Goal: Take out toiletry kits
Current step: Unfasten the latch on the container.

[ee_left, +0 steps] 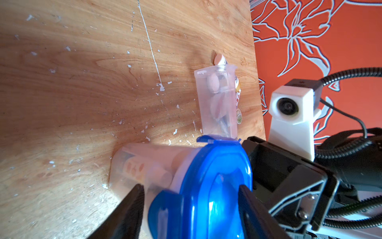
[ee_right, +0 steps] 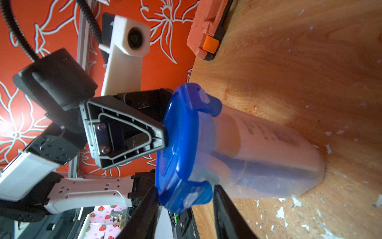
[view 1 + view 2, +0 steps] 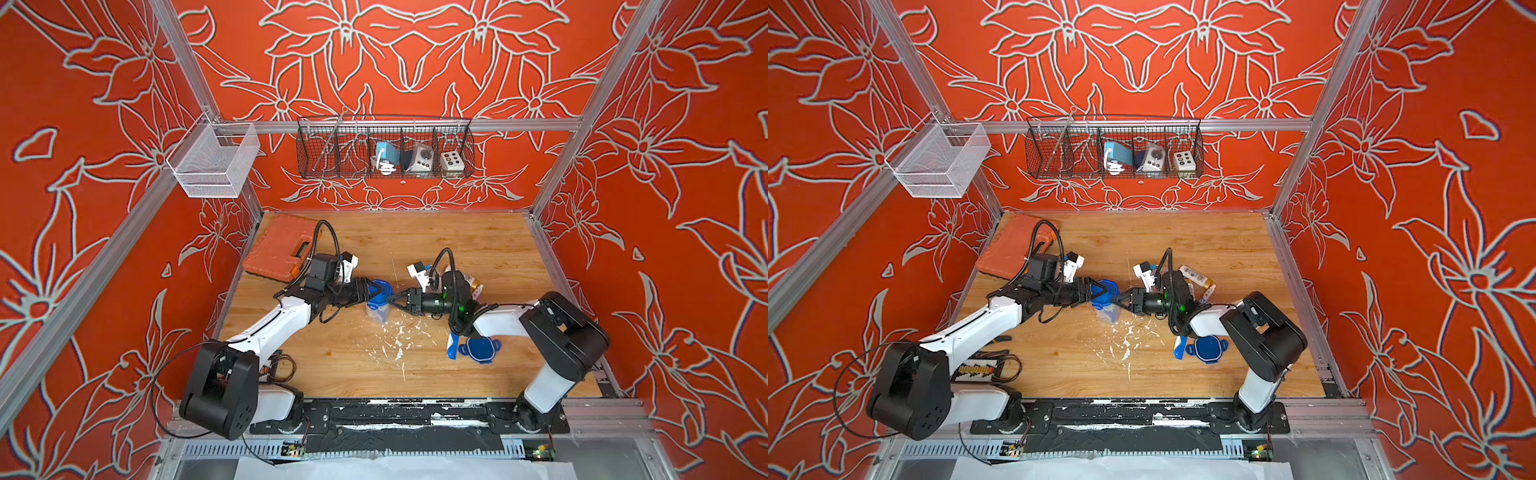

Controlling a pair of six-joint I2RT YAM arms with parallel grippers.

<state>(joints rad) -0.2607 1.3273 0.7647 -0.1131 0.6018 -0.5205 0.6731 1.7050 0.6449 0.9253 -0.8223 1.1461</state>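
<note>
Pale tubes of a toiletry kit are sitting inside a frosted cylindrical jar on the scuffed wooden table. The left gripper and right gripper are straddling tabs of its glossy blue lid; whether either is pinching is unclear.

orange tool case far left, loose blue lid lying flat, black wire basket behind

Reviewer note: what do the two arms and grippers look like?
The left arm and right arm have white link shells and black joint housings. The left gripper and right gripper are black, with open-framed triangular fingers. A white camera block sits on each wrist, fed by black corrugated cable.
</note>
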